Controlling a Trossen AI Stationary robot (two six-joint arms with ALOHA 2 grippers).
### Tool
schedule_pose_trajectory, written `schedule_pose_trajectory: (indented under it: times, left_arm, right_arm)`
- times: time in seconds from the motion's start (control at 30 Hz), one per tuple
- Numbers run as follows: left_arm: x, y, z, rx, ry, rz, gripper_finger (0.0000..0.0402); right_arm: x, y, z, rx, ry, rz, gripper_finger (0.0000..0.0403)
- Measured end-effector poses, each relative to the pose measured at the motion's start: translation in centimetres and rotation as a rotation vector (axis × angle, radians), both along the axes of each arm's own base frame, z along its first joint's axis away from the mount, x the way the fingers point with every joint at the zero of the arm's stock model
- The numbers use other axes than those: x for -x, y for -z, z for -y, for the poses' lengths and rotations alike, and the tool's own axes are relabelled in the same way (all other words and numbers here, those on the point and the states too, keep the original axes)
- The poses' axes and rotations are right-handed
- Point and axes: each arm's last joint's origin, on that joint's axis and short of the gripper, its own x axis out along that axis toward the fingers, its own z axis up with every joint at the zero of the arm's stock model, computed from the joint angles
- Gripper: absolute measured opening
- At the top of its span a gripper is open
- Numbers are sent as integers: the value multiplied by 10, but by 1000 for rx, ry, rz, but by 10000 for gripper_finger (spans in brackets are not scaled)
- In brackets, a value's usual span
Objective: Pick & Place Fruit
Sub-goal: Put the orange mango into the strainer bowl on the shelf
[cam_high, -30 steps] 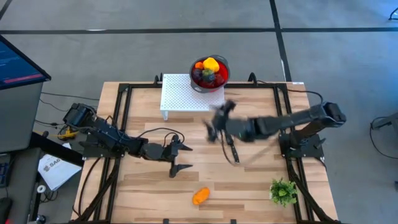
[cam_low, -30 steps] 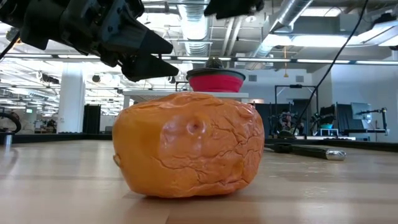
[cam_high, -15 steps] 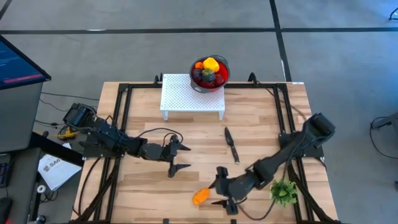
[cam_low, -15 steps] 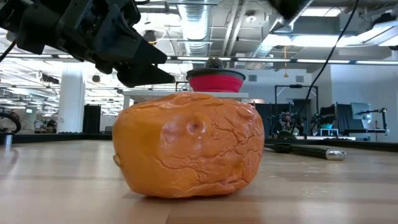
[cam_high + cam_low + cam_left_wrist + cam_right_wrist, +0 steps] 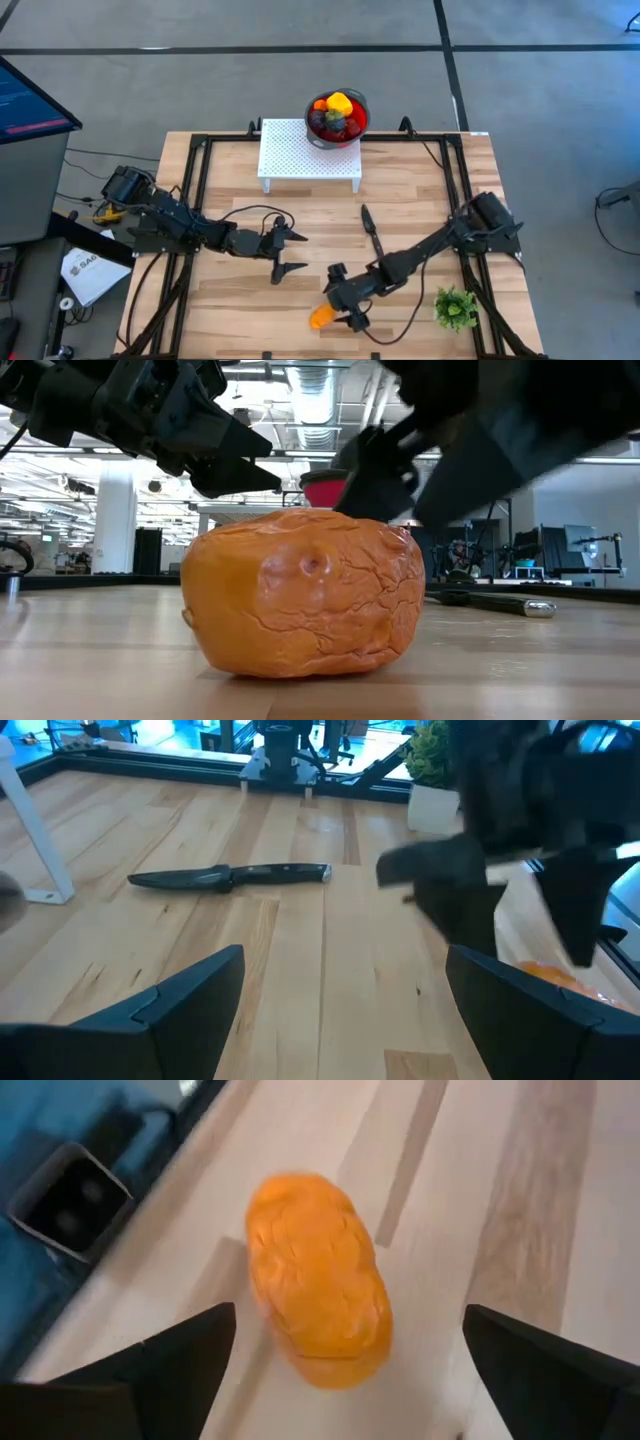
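One orange toy fruit (image 5: 321,317) lies on its side on the wood near the table's near edge; it fills the low view (image 5: 305,595) and the right wrist view (image 5: 318,1277). My right gripper (image 5: 338,300) is open just right of and above it, a finger on either side, apart from it (image 5: 347,1320). The other fruits sit heaped in a red bowl (image 5: 337,117) on a white perforated stand (image 5: 308,153). My left gripper (image 5: 285,252) hangs open over the table's left middle (image 5: 343,960).
A black-handled knife (image 5: 372,232) lies on the wood right of centre, also in the left wrist view (image 5: 230,875). A green plant sprig (image 5: 455,308) stands at the near right corner. Black frame rails (image 5: 197,200) run along the table's sides.
My right arm has swung from beside the white stand, over the knife, toward the table's near edge and come down by the orange fruit, then shifted a little left toward it. The fruit has not moved.
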Motion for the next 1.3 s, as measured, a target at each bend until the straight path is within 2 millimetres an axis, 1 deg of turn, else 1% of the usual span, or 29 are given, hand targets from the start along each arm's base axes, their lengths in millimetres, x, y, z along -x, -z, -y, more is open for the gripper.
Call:
schedule_pose_trajectory:
  times: [0.17, 0.3, 0.37, 0.47, 0.63, 0.77, 0.8, 0.87, 0.93, 1.07, 1.17, 1.3]
  left_arm:
    - [0, 0, 0, 0, 0, 1, 341]
    - [0, 0, 0, 4, -1, 3, 341]
    - [0, -1, 0, 15, -3, 6, 341]
    - [0, -1, 0, 17, -3, 7, 341]
    - [0, -1, 0, 17, -3, 7, 341]
    - [0, -1, 0, 17, -3, 7, 341]
    - [0, -1, 0, 17, -3, 7, 341]
    - [0, -1, 0, 17, -3, 7, 341]
    - [0, -1, 0, 17, -3, 7, 341]
    - [0, -1, 0, 17, -3, 7, 341]
    - [0, -1, 0, 17, -3, 6, 341]
    - [0, -1, 0, 17, -3, 6, 341]
  right_arm:
    - [-10, 17, 5, 14, -75, 16, 383]
    - [-17, 31, 4, -20, -109, 27, 367]
    - [-16, 34, 3, -20, -115, 20, 354]
    - [-16, 32, 1, -41, -74, 23, 323]
    - [-16, 28, 1, -121, 22, -7, 257]
    - [-15, 28, -1, -148, 53, -29, 203]
    - [-13, 25, 0, -148, 56, -35, 192]
    - [-10, 16, 1, -151, 62, -43, 178]
    - [-5, -1, 4, -150, 71, -45, 176]
    - [13, -44, 17, -72, 153, -16, 199]
    - [32, -81, 32, 27, 266, 51, 212]
    - [57, -127, 66, 203, 518, 193, 207]
